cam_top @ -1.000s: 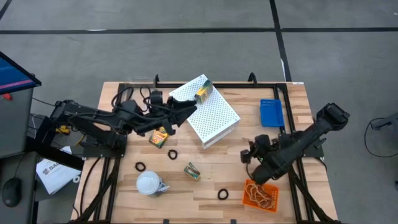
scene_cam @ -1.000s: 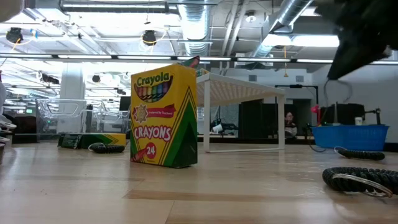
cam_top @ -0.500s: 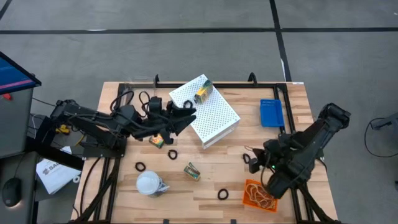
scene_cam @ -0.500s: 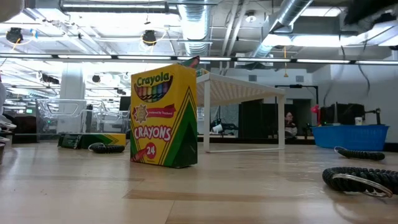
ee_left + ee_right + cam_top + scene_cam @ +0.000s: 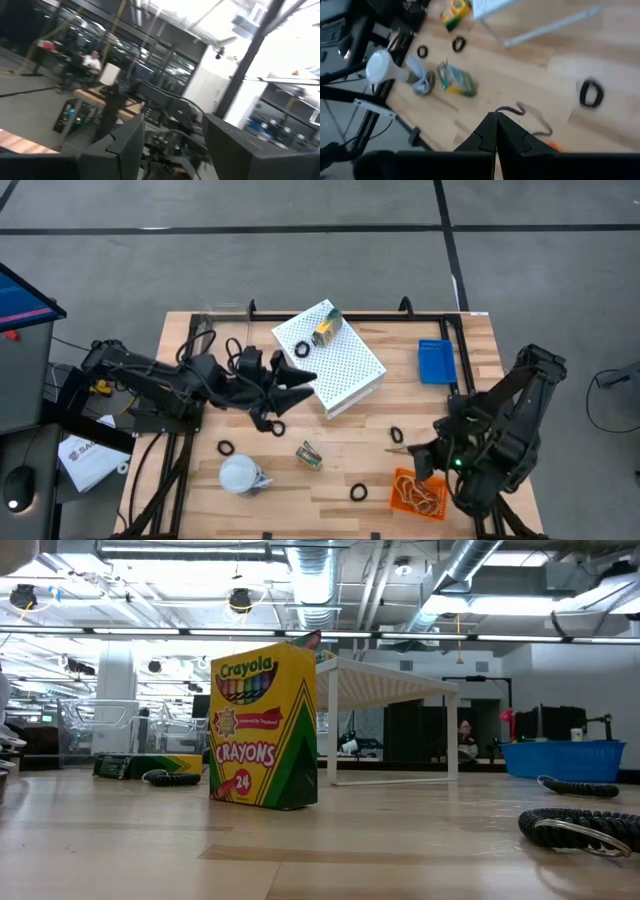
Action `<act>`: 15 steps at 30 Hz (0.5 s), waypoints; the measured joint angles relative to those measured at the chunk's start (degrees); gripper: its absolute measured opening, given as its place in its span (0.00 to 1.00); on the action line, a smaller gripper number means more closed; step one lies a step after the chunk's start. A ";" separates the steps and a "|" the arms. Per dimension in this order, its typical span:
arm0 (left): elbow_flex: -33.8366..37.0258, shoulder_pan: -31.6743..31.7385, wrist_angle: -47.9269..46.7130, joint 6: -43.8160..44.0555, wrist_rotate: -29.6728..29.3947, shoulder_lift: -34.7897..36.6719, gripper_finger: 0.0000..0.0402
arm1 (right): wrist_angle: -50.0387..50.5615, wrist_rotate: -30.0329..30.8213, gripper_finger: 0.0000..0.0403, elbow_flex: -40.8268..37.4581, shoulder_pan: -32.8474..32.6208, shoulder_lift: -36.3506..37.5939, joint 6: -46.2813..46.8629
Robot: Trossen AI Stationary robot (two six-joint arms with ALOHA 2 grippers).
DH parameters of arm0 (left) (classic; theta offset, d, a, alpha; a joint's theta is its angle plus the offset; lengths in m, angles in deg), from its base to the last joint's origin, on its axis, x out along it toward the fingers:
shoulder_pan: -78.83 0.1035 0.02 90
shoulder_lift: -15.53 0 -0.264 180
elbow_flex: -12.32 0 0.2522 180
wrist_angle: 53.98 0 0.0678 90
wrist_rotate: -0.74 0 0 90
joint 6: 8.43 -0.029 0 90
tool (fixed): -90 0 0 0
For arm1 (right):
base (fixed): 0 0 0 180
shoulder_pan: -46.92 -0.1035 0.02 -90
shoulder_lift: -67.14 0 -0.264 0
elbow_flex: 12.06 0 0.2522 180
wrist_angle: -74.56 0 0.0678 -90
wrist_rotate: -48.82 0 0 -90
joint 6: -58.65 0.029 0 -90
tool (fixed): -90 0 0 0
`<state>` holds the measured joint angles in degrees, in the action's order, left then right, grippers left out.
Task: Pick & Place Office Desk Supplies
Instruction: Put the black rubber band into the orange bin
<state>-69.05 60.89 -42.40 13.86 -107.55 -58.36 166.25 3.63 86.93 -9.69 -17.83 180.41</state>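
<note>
Okay, one crayon box (image 5: 325,332) already sits on top of the white box (image 5: 345,370). A second one (image 5: 309,455) stands on the table between the bulb (image 5: 238,475) and the white box.

My left gripper (image 5: 305,372) hangs just beside the white box's near-left edge. Its fingers (image 5: 125,147) are apart at a middling width, with nothing between them that I can see. My right gripper (image 5: 496,120) is pinched shut over the table near the orange tray (image 5: 400,502). A tan band (image 5: 532,120) is gripped in its tips.

Step, as I read it: mid-carry, the right taking the band to the orange tray, sorting partly done. Next I'd have the left come down and back toward the table crayon box, widen, and square up on its narrow sides.

Black rings lie scattered: one (image 5: 226,447) by the bulb, one (image 5: 358,493) at the near edge, one (image 5: 397,435) close to my right arm. A blue tray (image 5: 436,361) sits far right. The bulb and the ring crowd the approach, and my left arm hides whatever lies under it.
</note>
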 joint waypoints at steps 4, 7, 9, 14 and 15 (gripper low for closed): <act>0.00 -1.37 -0.59 -1.31 1.83 0.00 0.48 | -4.30 -2.05 0.00 0.09 -2.92 0.02 2.90; -0.02 -2.33 -0.50 -2.08 2.21 0.00 0.48 | -6.35 -3.15 0.00 0.11 -4.34 0.02 4.87; -0.01 -3.03 -0.55 -2.55 2.19 0.00 0.48 | -7.23 -4.31 0.00 0.11 -4.92 0.00 5.78; -0.02 -4.70 -0.52 -3.18 2.19 0.00 0.48 | -8.03 -11.20 0.00 0.09 -5.35 -0.35 5.79; -0.02 -5.03 -0.50 -3.74 2.19 0.00 0.48 | -8.86 -12.13 0.00 -0.17 -5.37 -0.37 5.80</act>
<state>-69.07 55.86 -42.90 10.12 -105.36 -58.36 157.39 -8.51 86.76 -15.06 -18.20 186.21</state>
